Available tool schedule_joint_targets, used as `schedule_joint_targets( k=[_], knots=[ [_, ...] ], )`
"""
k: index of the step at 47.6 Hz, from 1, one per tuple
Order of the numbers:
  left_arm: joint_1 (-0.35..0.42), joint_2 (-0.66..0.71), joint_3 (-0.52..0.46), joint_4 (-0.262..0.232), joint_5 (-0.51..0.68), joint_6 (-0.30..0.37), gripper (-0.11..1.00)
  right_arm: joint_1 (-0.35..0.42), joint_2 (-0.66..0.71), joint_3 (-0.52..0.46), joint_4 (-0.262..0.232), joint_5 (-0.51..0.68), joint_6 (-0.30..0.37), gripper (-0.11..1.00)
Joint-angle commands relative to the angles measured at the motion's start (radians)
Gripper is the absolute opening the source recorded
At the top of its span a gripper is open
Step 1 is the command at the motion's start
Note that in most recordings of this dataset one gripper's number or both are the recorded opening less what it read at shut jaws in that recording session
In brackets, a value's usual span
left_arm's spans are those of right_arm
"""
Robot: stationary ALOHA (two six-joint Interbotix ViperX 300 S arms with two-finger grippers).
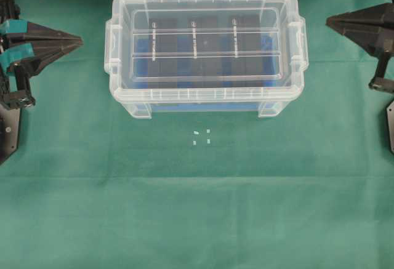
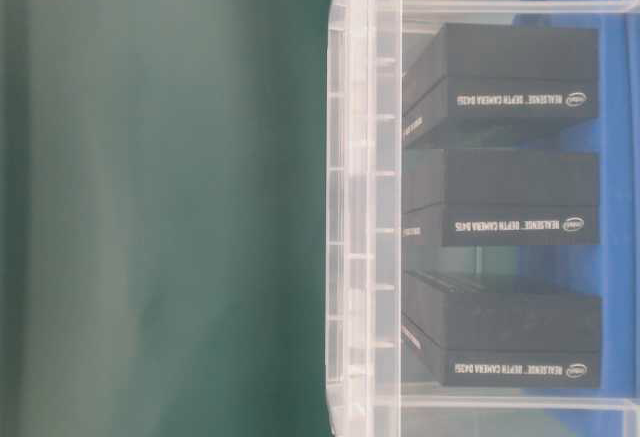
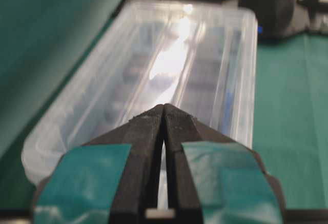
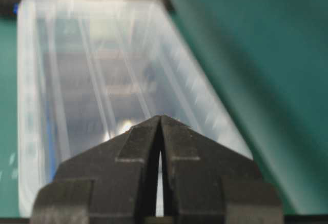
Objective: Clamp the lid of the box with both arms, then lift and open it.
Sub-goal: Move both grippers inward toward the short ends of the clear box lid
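Not yet clamping: left gripper point(image 1: 77, 37) and right gripper point(image 1: 330, 21) closed, empty, apart from lid point(image 1: 206, 46) between them; next, opening and closing in on its ends.

Lighting: even, moderately bright overhead light is falling on the green bench point(image 1: 197, 220), edges darkening slightly. Glare: a white hotspot is flaring on the lid point(image 3: 169, 62) in the left wrist view. Focus: both wrist views are blurring the box point(image 4: 31, 106) beyond the claws; table-level view is softening leftward.
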Motion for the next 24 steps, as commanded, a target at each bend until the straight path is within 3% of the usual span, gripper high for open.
schedule_joint_targets(
  k=[1,10,24],
  knots=[
    [0.005,0.011,-0.048,0.002,0.083,-0.008,0.01,-0.005,0.020,-0.048,0.005,0.095,0.009,0.00],
    [0.015,0.014,-0.094,0.002,0.296,-0.038,0.01,-0.012,0.063,-0.107,0.003,0.321,0.048,0.00],
    [0.049,0.014,-0.153,0.002,0.614,-0.051,0.01,-0.012,0.160,-0.166,0.002,0.589,0.051,0.00]
  ],
)
